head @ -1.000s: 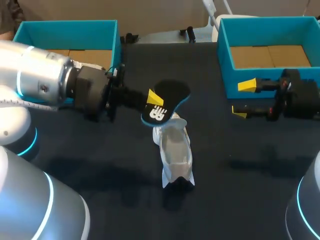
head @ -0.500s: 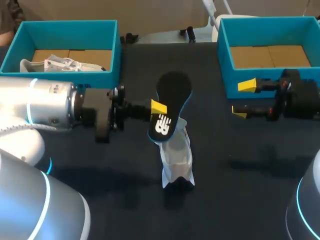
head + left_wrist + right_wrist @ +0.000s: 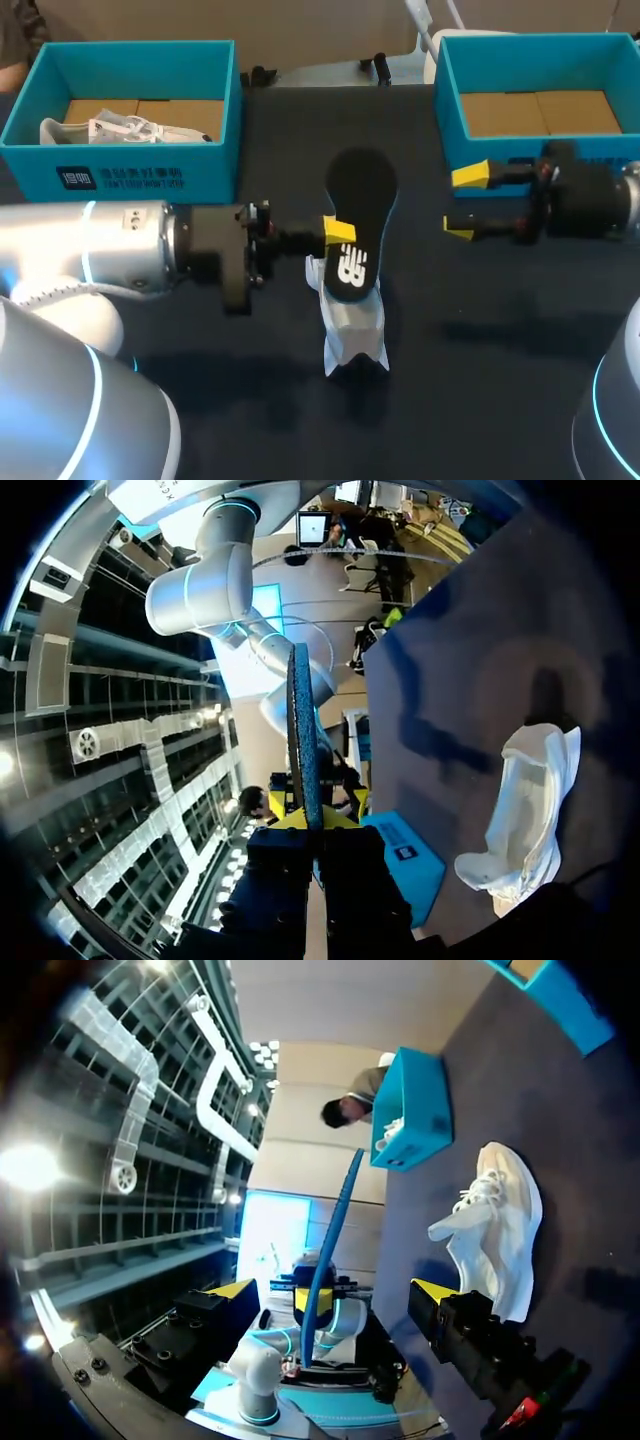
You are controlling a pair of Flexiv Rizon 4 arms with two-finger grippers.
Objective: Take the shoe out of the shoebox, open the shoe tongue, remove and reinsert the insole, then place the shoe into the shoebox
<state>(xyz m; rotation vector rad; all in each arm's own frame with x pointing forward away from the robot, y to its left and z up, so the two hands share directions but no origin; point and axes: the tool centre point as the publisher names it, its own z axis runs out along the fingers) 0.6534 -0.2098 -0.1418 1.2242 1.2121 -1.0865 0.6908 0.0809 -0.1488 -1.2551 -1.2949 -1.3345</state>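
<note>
The insole (image 3: 358,215) is black with a blue edge and is pinched near its printed end by the left gripper (image 3: 340,232). Both yellow tips are pressed on it from two sides. In the left wrist view it stands edge-on between the fingers (image 3: 290,818) and runs straight out ahead of them. From above, its flat black face shows, the long way pointing away from the robot. The printed end overlaps the far end of the shoe (image 3: 352,325).

Both wrist views show the insole off the table and apart from the shoe. In the left wrist view the shoe lies on the table to one side of the gripper, well clear of the fingers. The shoe is white and sits near the table's middle, outside both boxes, with its laces and loose tongue showing in the right wrist view.

The right gripper (image 3: 463,202) hangs over the table to the right of the insole, just in front of the right box (image 3: 450,110). Its fingers are spread wide with nothing between them, and they point toward the insole.

The right box is teal with a bare cardboard floor. The left box (image 3: 130,165), also teal, stands at the far left and holds a second shoe (image 3: 120,130). The table (image 3: 480,330) is dark.
</note>
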